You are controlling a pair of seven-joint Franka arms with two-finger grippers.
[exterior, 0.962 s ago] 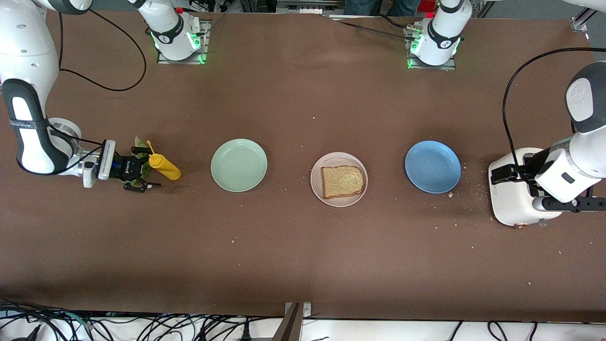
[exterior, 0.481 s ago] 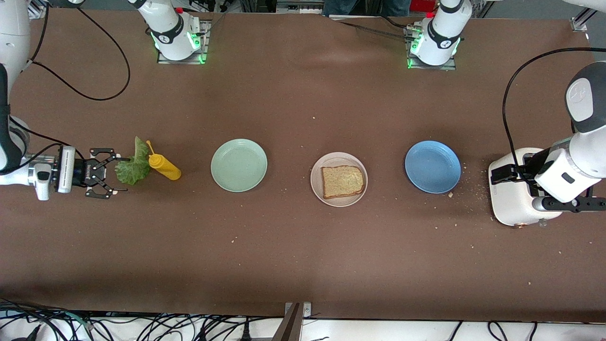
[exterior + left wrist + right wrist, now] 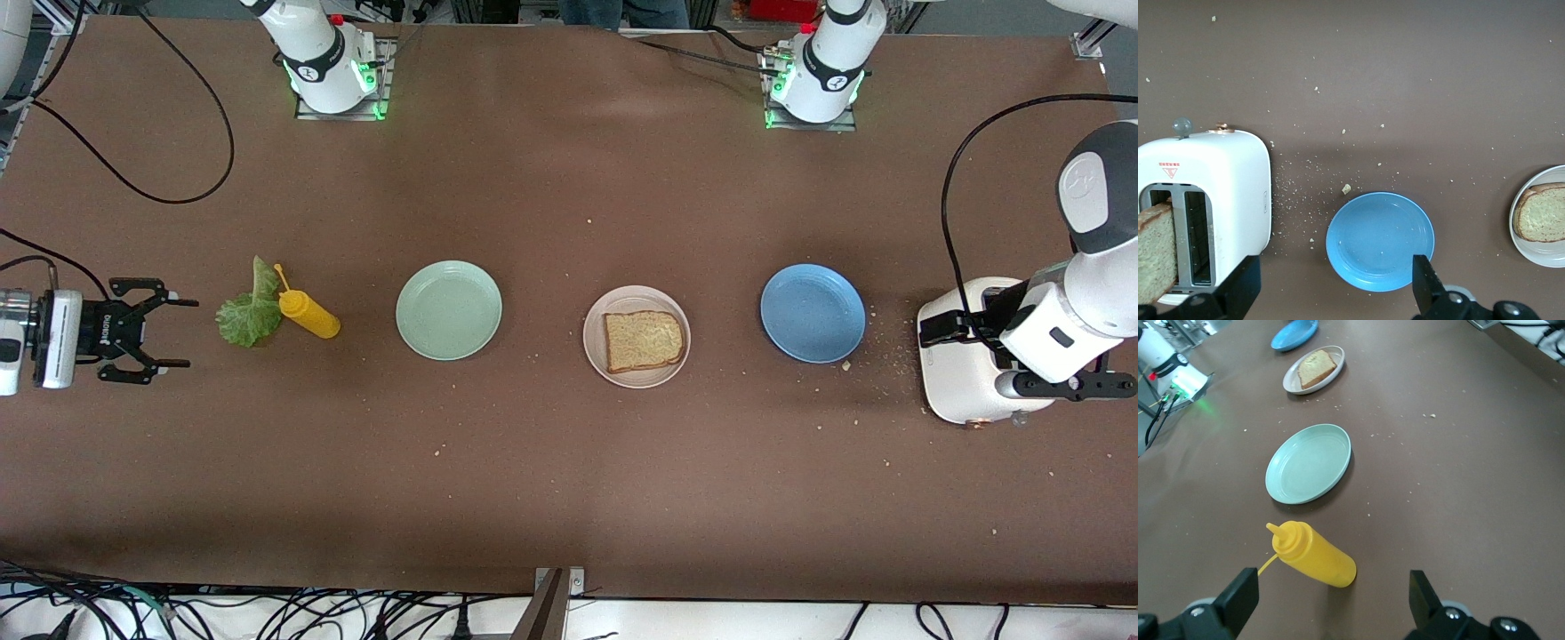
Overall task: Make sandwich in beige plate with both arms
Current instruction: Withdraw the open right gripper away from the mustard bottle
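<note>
The right arm's black two-finger gripper (image 3: 158,332) is at the right arm's end of the table, raised over the brown tabletop (image 3: 569,462), with its fingers spread wide and nothing between them. Just beside its fingertips lies the ruffled green lettuce leaf (image 3: 250,308), apart from them. The yellow plastic squeeze bottle (image 3: 307,310) lies on its side and touches the leaf. Next along the row comes the round mint-green plate (image 3: 449,310), empty. After it is the round pale beige plate (image 3: 637,373), well apart from this gripper, with one square slice of brown toasted bread (image 3: 645,340) lying flat in it. Then comes the round blue plate (image 3: 813,313), with crumbs around it.

The left arm's black two-finger gripper (image 3: 1335,288) hangs over the white toaster (image 3: 956,364) at the left arm's end of the table, its fingers parted and empty. In the left wrist view a second slice of bread (image 3: 1155,255) stands in a toaster slot, cut off by the picture edge. In the front view the left arm's wrist covers much of the toaster top, and the right arm is mostly out of the picture.

Compared with half a second ago, the right gripper has pulled away from the leaf toward the table's end; one second ago it was over the leaf. The leaf lies where it was. The left arm waits.
</note>
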